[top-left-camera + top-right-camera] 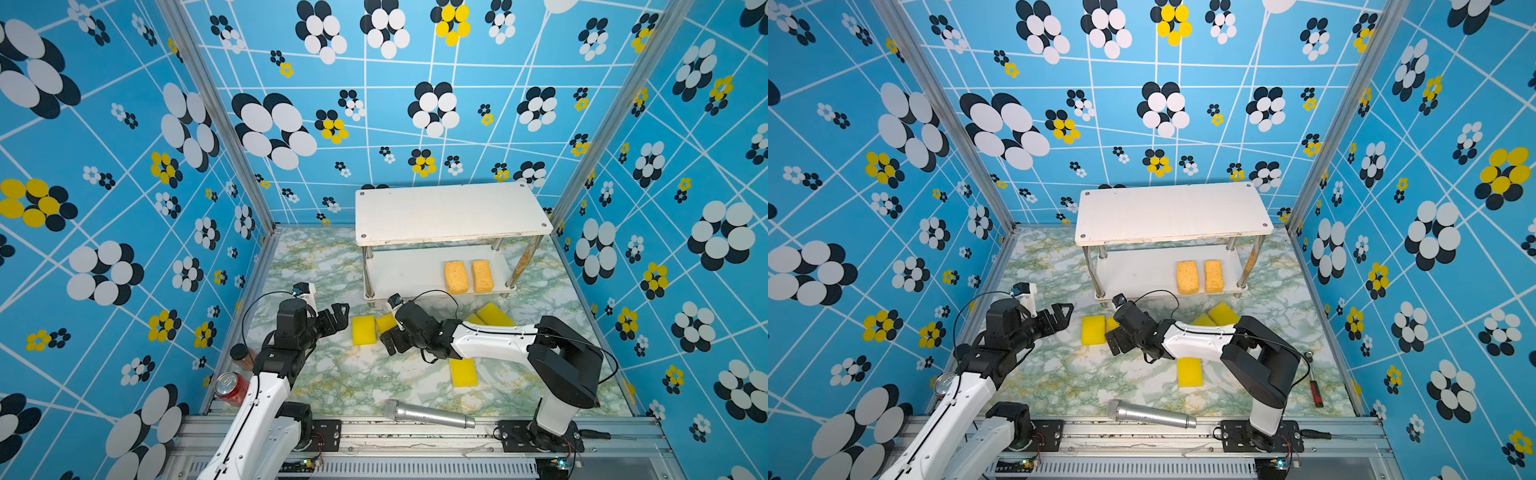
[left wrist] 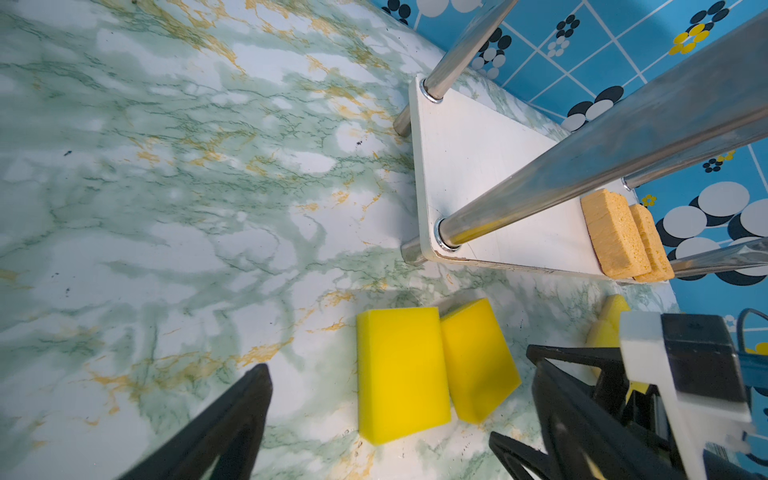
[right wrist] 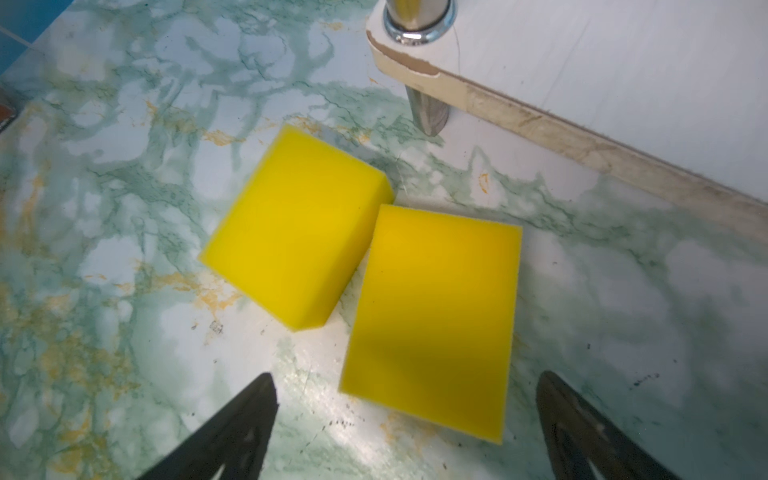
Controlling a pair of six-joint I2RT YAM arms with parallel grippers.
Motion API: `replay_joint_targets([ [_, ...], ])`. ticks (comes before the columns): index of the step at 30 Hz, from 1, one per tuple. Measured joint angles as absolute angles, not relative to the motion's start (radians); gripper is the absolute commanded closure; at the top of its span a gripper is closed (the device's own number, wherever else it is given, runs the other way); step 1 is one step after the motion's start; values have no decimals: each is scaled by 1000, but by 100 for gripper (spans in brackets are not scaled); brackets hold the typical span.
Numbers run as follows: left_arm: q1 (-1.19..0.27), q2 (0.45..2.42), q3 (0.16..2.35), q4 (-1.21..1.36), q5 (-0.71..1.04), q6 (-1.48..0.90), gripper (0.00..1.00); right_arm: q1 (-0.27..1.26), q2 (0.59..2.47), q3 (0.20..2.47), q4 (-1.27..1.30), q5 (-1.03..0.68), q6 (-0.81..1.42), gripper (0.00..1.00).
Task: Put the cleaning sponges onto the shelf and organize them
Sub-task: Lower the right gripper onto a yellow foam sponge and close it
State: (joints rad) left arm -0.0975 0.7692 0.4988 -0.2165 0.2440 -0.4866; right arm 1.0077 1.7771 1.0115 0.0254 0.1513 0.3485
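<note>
**tabletop_tim:** what's the layout, big stuff first?

**me:** The shelf stands at the back of the table. Of the long flat yellow sponges, one lies under my right forearm with its long axis front-to-back. The others sit close together behind that forearm, partly hidden. Two orange sponges lie side by side on the lower board, toward its right end, with their long axes across the board's depth.

**tabletop_tim:** and the little ones?

**me:** Two small yellow blocks touch each other just in front of the shelf's left front leg, between my grippers. The left one's long axis points toward the shelf, and the other is skewed. I reckon they're light, squishy foam and not slippery, so I'd pinch gently across the short width. My left gripper and right gripper both gape wide, with nothing in them.
</note>
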Motion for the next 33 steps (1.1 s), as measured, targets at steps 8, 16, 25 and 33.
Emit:
replay_joint_targets([
  [8, -97, 769, 499, -216, 244, -487, 1, 1026, 1829, 1048, -10, 175, 348, 2],
  [16, -97, 769, 499, -216, 245, -487, 1, 1035, 1861, 1087, -49, 200, 352, 5],
  [25, -96, 769, 499, -216, 248, -487, 1, 1035, 1900, 1114, -81, 225, 353, 10],
  [33, -92, 769, 499, -216, 248, -487, 1, 1035, 1916, 1138, -103, 236, 357, 14],
])
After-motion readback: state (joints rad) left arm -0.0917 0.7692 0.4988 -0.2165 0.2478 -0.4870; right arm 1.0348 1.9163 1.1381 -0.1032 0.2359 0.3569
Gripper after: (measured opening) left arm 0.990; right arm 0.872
